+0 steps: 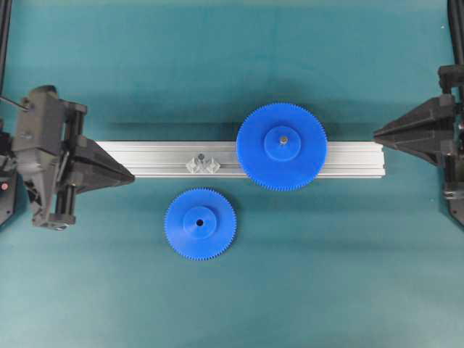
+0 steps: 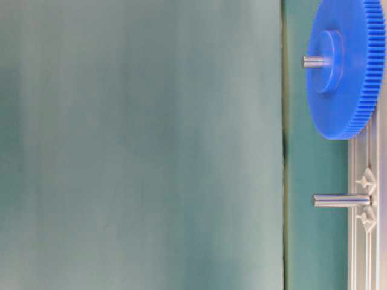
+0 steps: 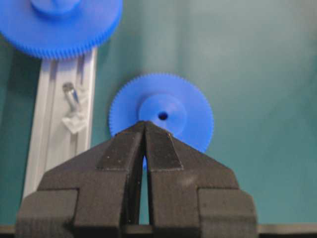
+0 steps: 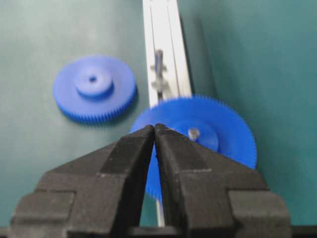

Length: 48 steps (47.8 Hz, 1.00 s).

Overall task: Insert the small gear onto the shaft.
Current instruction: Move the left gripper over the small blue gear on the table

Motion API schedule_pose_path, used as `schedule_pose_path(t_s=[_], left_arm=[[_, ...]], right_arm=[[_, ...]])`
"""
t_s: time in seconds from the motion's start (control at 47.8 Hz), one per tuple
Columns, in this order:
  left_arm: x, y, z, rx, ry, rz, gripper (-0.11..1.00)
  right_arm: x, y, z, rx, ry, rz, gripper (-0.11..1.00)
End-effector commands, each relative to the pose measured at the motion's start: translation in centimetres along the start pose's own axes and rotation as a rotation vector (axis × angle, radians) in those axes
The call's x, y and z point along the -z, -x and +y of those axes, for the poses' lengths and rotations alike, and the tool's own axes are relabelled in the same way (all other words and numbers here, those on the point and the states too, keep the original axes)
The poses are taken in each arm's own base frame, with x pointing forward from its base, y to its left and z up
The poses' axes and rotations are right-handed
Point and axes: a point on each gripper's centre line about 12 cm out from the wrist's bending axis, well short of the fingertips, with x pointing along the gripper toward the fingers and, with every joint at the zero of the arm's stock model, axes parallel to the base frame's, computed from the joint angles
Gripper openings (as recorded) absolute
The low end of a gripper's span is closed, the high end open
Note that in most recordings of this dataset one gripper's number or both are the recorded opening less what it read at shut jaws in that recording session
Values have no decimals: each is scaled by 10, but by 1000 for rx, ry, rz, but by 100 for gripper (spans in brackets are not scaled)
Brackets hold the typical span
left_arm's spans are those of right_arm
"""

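Observation:
The small gear [image 1: 200,223] lies flat on the teal mat just in front of the aluminium rail [image 1: 167,159]; it also shows as the small gear [image 3: 161,116] and the small gear [image 4: 94,88]. The bare shaft [image 1: 201,157] stands on the rail in its silver bracket, seen as the shaft [image 2: 340,200], the shaft [image 3: 71,94] and the shaft [image 4: 159,59]. My left gripper [image 1: 133,176] is shut and empty at the rail's left end, its tips [image 3: 145,123] touching. My right gripper [image 1: 375,134] is shut and empty at the rail's right end, tips [image 4: 154,126] together.
A wider blue gear [image 1: 281,146] sits on its own pin on the right part of the rail, seen again as the wider gear [image 2: 346,66] and the wider gear [image 4: 213,131]. Teal mat [image 1: 232,58] surrounds the rail.

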Motion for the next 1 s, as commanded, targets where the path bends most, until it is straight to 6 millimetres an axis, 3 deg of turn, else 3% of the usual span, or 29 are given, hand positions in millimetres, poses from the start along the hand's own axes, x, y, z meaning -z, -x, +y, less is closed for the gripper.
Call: schedule_pose_path(t_s=[0.0,0.188,0.377,0.481,0.669,0.711,0.983], left_arm=[[-14,-3,-3,6,-14,-3,1],[-13,-22,-9,19,-49,47,4],[-18,-43,-9,13,-76,133,18],[-16,-54,-9,9,-85,200,37],[-22,-71,-12,10,-75,229,82],[-23,-74,-12,10,-77,229,87],[-10,-100,-12,5,-72,298,89]], right_arm=[[-12,-4,-1,7,2,14,24],[-16,-15,-1,7,2,44,27],[-26,-16,-4,21,-6,29,27],[-21,-17,-6,27,-11,42,27],[-22,-17,-5,21,-28,28,27],[-21,-17,-5,22,-27,30,27],[-5,-19,-6,23,-49,74,27]])
